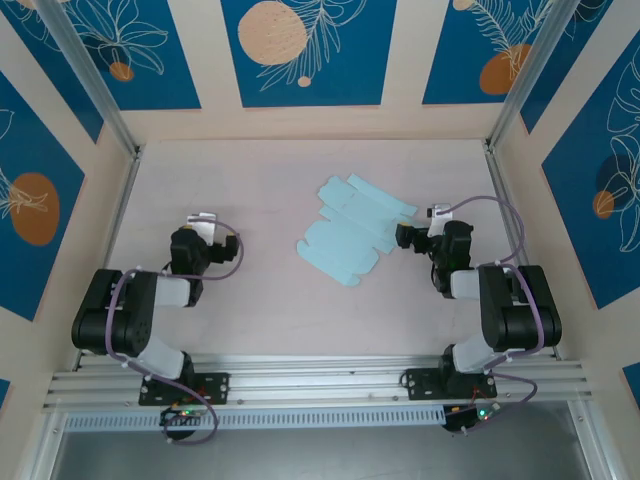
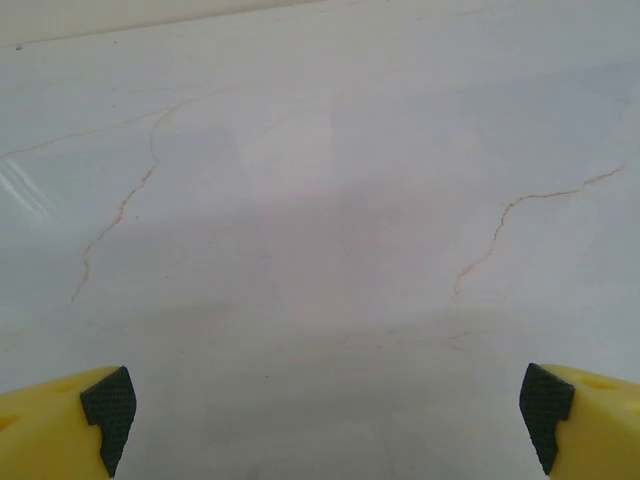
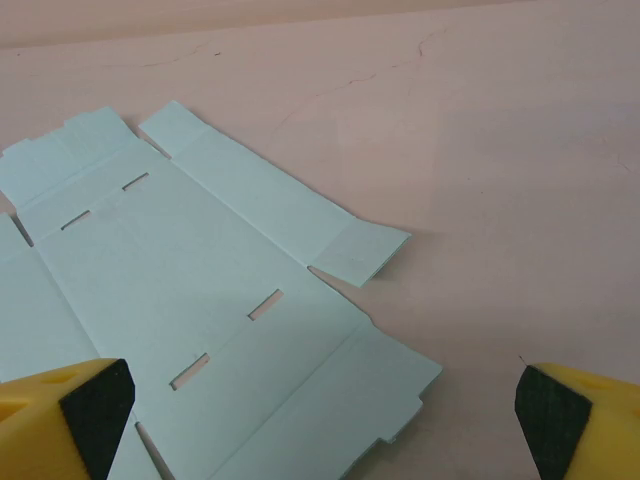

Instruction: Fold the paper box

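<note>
One paper box (image 3: 190, 270), flat, left edge cropped

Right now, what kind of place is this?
Probably a robot test booth: a left arm and right arm bolted to a metal rail at the edge of a table, printed blue wall panels around, a flat paper box between.

The paper box (image 3: 200, 300) runs off the right wrist view's left and bottom edges; the bottom edge also crops the right end effector (image 3: 318, 420).

Pale table (image 1: 250, 300) with hairline cracks (image 2: 122, 207), blue leaf-patterned wall panels (image 1: 350, 60) behind.
</note>
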You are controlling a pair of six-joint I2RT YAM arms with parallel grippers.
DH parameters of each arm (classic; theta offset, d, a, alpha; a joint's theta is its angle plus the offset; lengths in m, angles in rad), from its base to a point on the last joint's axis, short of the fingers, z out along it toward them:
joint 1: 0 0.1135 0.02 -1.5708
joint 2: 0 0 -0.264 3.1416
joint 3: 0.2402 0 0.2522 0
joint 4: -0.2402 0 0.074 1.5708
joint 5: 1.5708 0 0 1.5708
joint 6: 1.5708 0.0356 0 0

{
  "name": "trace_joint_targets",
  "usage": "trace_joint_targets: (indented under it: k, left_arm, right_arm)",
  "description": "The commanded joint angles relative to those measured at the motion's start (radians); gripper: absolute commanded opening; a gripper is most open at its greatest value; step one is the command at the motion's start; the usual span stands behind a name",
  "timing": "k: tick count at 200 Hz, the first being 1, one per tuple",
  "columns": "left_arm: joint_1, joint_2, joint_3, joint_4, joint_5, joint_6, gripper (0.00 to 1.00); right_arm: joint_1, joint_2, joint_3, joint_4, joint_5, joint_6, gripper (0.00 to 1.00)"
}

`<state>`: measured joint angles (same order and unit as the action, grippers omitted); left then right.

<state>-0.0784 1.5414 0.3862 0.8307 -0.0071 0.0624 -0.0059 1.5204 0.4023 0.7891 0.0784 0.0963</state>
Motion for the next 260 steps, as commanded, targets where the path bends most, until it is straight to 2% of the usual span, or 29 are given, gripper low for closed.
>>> trace_joint_targets:
  k: [1,224,260]
  left_arm:
    - [0.008,-0.006,-0.001,0.03,0.013,0.009,1.0]
    - [0.016,-0.004,0.006,0.021,0.025,0.001,1.0]
    - [0.018,-0.003,0.012,0.01,-0.005,-0.012,1.0]
  right_arm:
    - [0.006,0.001,0.017,0.009,0.011,0.009,1.0]
    - [0.006,0.001,0.016,0.011,0.006,0.01,0.99]
    - [0.005,-0.002,0.013,0.014,0.006,0.01,1.0]
